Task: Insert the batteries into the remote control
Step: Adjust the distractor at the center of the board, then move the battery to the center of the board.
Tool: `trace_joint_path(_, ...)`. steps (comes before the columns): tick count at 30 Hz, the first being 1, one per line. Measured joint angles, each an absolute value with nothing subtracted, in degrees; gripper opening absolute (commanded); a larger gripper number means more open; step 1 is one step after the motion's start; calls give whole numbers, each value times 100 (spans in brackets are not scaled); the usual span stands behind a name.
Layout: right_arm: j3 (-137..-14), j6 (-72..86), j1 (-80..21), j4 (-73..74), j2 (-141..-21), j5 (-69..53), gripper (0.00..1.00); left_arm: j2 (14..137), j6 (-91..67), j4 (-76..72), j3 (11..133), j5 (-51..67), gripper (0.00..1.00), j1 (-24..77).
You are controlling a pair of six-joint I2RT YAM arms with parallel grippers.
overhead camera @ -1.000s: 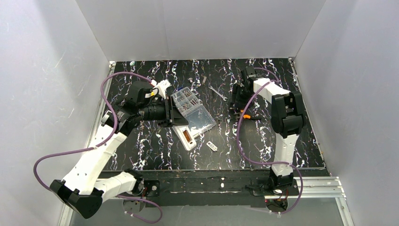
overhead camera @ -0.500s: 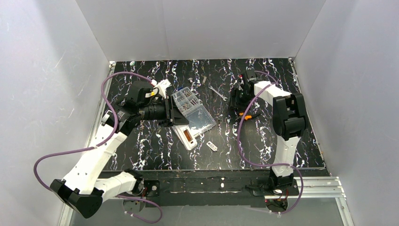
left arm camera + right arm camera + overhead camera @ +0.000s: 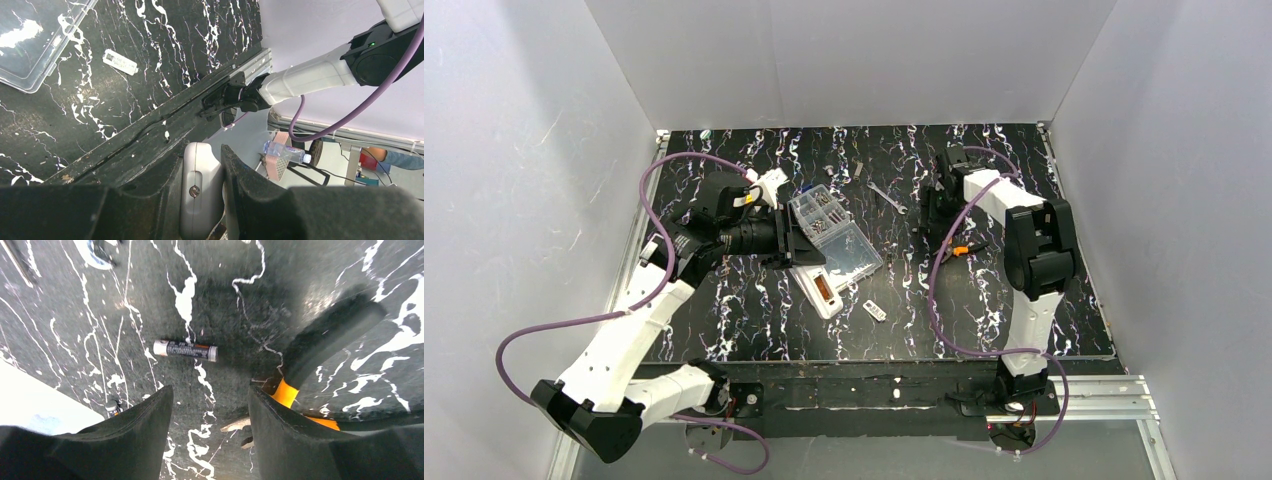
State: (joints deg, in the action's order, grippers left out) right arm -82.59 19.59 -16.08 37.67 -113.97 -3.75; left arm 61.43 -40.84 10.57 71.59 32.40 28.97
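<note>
Starting at your left, the left fingers (image 3: 250,195) are clamped on one end of the white remote control (image 3: 824,292). The remote is held above the dark marbled surface (image 3: 744,310) just beside the clear box (image 3: 839,240), with its recessed compartment facing up. A small white cover (image 3: 874,310) lies near the remote's free end. Over on your right, the right fingers (image 3: 135,440) stand apart above a single battery (image 3: 185,350) lying flat on the surface. An orange-handled tool (image 3: 286,392) sits right beside one finger.
</note>
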Motion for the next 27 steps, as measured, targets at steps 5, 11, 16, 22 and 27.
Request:
trace_joint_path(5,-8503,1927,-1562,3662,-11397,-357,65,6143,-4045,1063,7159,3240,0,2897)
trace_joint_path(11,-8908,1739,-1555,3389,-11465,-744,65,6143,-4003,1090,7159,3238,0,2897)
trace_joint_path(16,-9247,1656,-1555,3245,-11725,-987,65,6141,-4001,1105,7159,3236,0,2897)
trace_joint_path(22,-9323,1651,-1555,3273,-12145,-1087,65,6141,-4001,1105,7159,3236,0,2897)
trace_joint_path(27,-9362,1651,-1555,3277,-12258,-1142,65,6141,-4003,1105,7161,3236,0,2897)
